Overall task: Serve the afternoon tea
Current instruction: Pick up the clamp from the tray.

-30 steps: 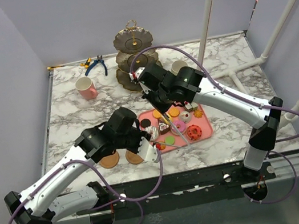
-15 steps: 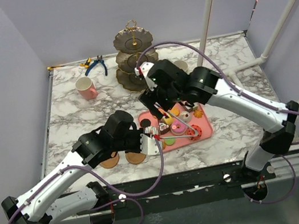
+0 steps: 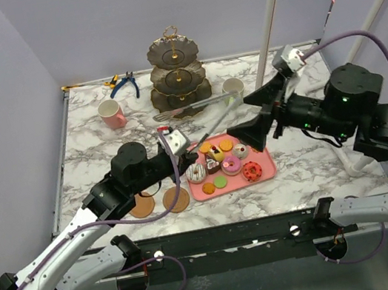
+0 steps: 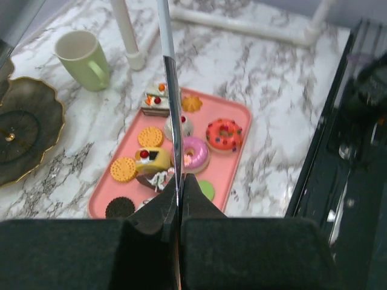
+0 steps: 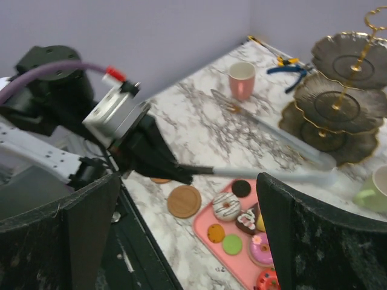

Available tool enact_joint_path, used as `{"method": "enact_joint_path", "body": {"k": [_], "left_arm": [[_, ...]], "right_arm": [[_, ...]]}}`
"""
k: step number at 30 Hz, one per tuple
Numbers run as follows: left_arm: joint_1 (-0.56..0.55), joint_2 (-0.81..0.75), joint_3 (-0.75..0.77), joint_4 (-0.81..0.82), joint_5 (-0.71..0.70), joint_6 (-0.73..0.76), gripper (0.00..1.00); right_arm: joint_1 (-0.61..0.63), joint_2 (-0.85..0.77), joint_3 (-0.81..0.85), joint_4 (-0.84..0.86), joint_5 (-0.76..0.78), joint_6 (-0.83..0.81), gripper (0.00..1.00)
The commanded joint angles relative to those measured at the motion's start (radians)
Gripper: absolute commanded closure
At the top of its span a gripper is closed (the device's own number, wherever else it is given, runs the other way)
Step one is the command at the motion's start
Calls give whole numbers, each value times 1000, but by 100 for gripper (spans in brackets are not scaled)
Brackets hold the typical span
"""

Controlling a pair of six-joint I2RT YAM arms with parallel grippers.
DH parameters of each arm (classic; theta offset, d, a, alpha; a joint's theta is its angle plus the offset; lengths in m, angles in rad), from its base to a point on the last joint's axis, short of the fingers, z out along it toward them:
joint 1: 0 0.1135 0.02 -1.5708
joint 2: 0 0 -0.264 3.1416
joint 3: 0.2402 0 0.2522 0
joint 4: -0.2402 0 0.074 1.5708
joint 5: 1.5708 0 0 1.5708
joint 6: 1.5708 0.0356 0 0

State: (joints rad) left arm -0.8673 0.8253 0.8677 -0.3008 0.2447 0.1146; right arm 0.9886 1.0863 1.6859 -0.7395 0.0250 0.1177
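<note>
Pastries (image 3: 221, 163) lying on the tray (image 3: 269, 165) on the desk (image 3: 91, 155) look light, rigid and slippery, so pinch each across its middle with the tongs (image 4: 171, 90) clenched in your left end effector (image 4: 179, 184); your right end effector (image 3: 250, 140) gapes released.

Pale-green mug (image 5: 373, 192) — cut off by the right edge.

Left end effector (image 3: 186, 154) grips tongs (image 3: 213, 123); pastries (image 3: 231, 165) on pink tray (image 3: 237, 182).
</note>
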Motion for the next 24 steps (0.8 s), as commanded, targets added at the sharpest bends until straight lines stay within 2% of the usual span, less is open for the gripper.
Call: {"method": "enact_joint_path", "body": {"k": [1,4,7,11,13,15,18,22,24], "left_arm": [[44,23,107,186,-44,-257,100],[76,55,189,201,5,-317,100],[123,66,246,226,55,-375,100],[166,57,277,214,128,-446,100],[174,45,283,200,146,-460,100],[175,33,288,186,153,-464,100],[178,19,293,171,153,-464,100],[177,12,298,162,176,-460,100],[177,13,297,162,203,-460,100]], "right_arm": [[5,-54,-120,118,-194,52,0],[5,-88,-219,198,-210,86,0],[3,-95,-346,373,-242,131,0],[-59,-49,-355,469,-290,127,0],[-160,-44,-354,525,-417,151,0],[-310,-19,-356,601,-639,215,0],[-479,46,-377,830,-915,366,0],[-494,111,-417,1163,-1122,494,0],[-493,119,-430,1197,-1125,470,0]]}}
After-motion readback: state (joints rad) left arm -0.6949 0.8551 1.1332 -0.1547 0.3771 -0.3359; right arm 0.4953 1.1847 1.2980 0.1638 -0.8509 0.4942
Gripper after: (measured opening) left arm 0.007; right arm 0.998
